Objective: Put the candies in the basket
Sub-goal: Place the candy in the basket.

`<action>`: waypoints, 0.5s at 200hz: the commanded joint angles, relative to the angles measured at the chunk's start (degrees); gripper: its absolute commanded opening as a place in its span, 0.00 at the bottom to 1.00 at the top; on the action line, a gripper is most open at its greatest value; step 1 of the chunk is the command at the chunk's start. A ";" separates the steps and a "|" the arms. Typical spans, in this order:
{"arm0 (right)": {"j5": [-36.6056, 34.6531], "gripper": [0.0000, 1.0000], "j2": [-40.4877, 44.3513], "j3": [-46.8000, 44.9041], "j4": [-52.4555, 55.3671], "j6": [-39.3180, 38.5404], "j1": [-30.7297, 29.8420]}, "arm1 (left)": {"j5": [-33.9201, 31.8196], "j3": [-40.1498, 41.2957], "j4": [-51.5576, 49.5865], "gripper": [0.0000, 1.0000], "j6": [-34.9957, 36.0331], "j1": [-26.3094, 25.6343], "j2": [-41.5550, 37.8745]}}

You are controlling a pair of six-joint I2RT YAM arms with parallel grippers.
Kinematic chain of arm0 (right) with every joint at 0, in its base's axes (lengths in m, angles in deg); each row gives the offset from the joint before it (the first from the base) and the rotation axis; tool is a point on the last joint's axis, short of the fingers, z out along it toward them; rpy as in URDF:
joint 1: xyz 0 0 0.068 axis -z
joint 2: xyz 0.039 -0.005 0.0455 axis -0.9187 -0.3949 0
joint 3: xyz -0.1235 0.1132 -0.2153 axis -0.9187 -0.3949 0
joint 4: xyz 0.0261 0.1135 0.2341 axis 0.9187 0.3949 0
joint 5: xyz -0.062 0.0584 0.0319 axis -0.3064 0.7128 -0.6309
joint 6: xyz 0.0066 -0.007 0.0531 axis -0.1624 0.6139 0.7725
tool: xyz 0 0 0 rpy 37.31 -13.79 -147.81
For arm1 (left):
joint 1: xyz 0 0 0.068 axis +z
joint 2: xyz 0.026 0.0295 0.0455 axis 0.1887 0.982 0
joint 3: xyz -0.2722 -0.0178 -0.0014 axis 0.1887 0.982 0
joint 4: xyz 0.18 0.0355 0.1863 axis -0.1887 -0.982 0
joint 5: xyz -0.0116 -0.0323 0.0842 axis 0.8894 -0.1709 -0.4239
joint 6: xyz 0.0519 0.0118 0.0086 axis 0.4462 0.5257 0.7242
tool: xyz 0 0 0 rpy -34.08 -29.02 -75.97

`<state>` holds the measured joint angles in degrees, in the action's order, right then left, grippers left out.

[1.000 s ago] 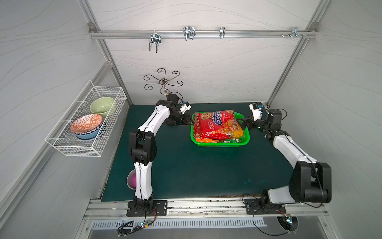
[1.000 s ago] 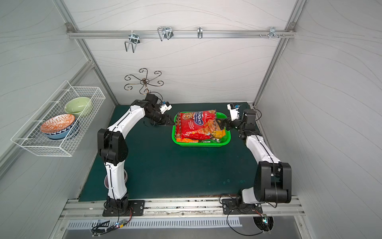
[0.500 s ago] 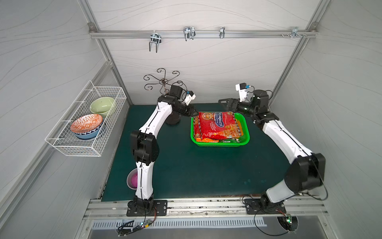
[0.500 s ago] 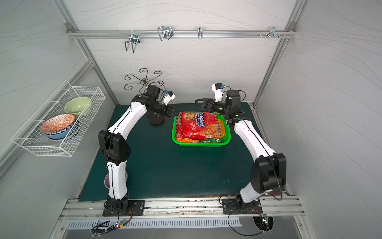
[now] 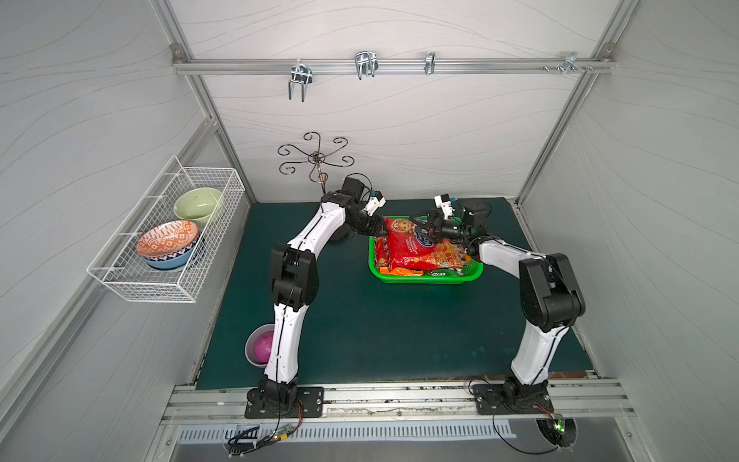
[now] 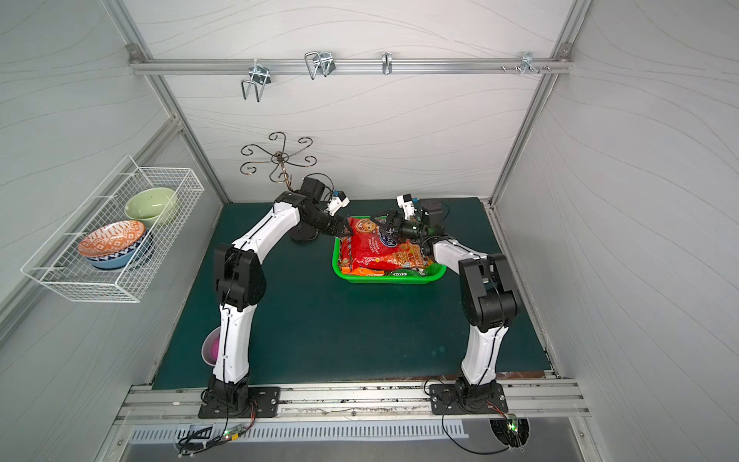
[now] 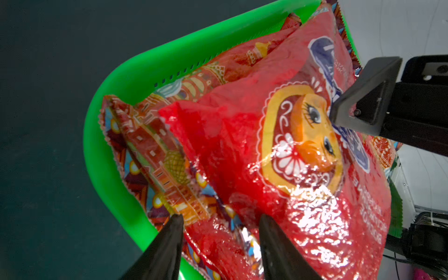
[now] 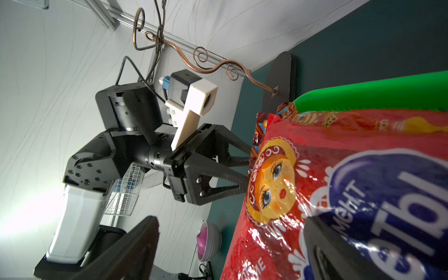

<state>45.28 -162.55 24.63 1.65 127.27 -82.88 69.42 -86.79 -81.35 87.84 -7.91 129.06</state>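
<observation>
Loading appears nearly complete. In both top views the basket (image 5: 424,279) (image 6: 384,279) sits right of centre on the green mat (image 5: 380,328). Every candy bag that can be seen lies within its rim, and none shows on the mat outside it.

Contents, as far as visible:
- The top red bag (image 5: 408,248) (image 6: 372,250) lies uppermost and covers most of the basket. Its upper-left corner reaches the rim and seems to stand proud of it.
- The second red bag (image 7: 150,145) lies beneath, showing left of centre in the left wrist view.
- The small orange bag (image 5: 404,272) and the green bag (image 5: 440,274) lie along the basket's lower rim.
- A purple bag and a yellow bag cannot be made out; they may be buried.

Tool state:
- The left gripper (image 5: 382,228) (image 7: 219,218) has its jaws partly apart astride the upper-left corner of the top red bag. Whether they pinch the film cannot be told.
- The right gripper (image 5: 420,228) (image 8: 230,219) has its jaws spread wide and grasps nothing. One finger rests on the bag's blue logo.

Remaining work, by judgement: settle the top red bag flat inside the rim, then clear both arms.
</observation>
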 commanded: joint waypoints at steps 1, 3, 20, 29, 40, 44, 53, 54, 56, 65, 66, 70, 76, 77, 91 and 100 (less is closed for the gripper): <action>3.86 0.97 -2.35 -3.30 0.74 3.65 0.31 | -1.08 -2.67 1.04 0.54 1.18 -0.20 2.20; 3.93 0.97 -2.20 -3.40 0.66 3.65 0.32 | -1.19 -2.64 1.10 0.54 1.15 -0.20 2.27; 4.49 0.98 -0.72 -3.23 0.71 3.52 0.84 | -1.49 -3.03 0.91 0.54 1.27 -0.20 2.71; 4.73 0.98 0.19 -2.39 2.03 3.32 1.30 | -1.57 -3.23 0.81 0.54 1.41 -0.20 2.82; 5.00 0.99 1.33 -0.96 4.50 2.67 2.02 | -1.91 -3.43 0.65 0.54 1.74 -0.19 2.83; 5.08 0.99 1.80 -0.49 5.38 2.29 2.27 | -2.19 -3.44 0.55 0.54 1.84 -0.20 2.78; 5.17 0.99 3.08 0.35 7.57 1.34 3.25 | -2.83 -3.84 -0.40 0.52 1.97 -0.12 2.30; 5.13 0.99 3.20 0.44 7.82 1.22 3.37 | -2.91 -3.89 -0.55 0.52 1.90 -0.11 2.17; 5.10 0.99 3.47 0.57 8.27 0.94 3.63 | -2.85 -3.84 -0.55 0.52 1.81 -0.05 2.07; 5.11 0.99 5.14 1.13 10.67 -0.37 4.82 | -1.77 -1.83 1.01 0.50 1.32 0.30 -0.40; 5.10 0.99 5.38 1.18 11.00 -0.56 4.90 | -1.58 -1.43 1.35 0.50 1.27 0.36 -0.72; 5.17 0.99 6.19 1.47 12.08 -1.41 5.58 | -1.04 0.24 2.63 0.50 1.06 0.53 -2.20; 5.16 0.99 7.65 1.65 13.71 -2.95 6.44 | -0.86 2.59 4.89 0.51 0.88 0.65 -4.57; 5.13 0.99 7.77 1.66 13.92 -3.30 6.59 | -0.91 3.06 5.17 0.51 0.88 0.66 -4.96; 4.49 0.99 11.89 1.96 18.85 -9.10 8.39 | -2.02 6.81 6.93 0.52 1.89 0.59 -9.32; 2.25 0.99 14.66 2.55 24.56 -14.15 9.52 | -2.95 8.15 6.72 0.53 2.38 0.59 -11.38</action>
<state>49.17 -156.45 24.72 13.50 124.56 -76.50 67.84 -81.26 -78.16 88.57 -7.61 125.54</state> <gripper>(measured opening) 0.989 0.517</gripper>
